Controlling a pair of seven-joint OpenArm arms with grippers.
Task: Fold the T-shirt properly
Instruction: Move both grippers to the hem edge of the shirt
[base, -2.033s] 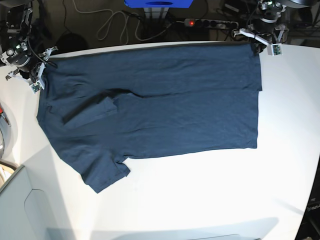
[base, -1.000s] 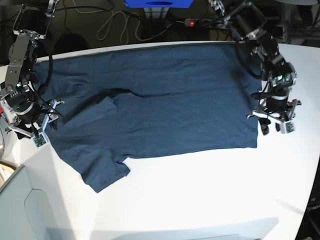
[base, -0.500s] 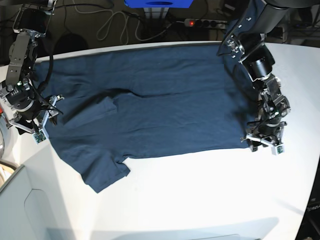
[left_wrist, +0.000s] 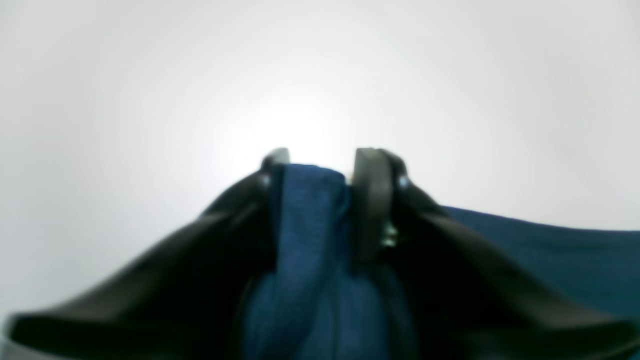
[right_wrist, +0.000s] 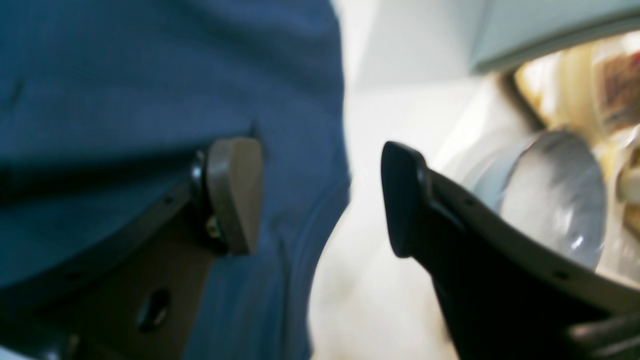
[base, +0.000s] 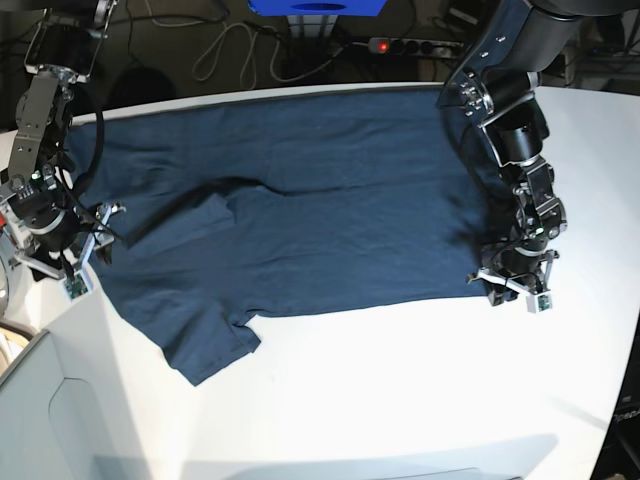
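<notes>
Across the white table (base: 400, 390) we see the T-shirt (base: 320, 200) spread flat, dark navy, its hem toward the base view's right and a sleeve (base: 205, 345) jutting at lower left. Behind the table lie cables and a power strip (base: 415, 45). The left claw (left_wrist: 320, 162) sits at the hem's lower corner, its fingers pinching a fold of the blue cloth between them. The right claw (right_wrist: 322, 195) stands spread at the shirt's opposite edge, one finger (right_wrist: 235, 192) over the cloth, the other over bare table.
</notes>
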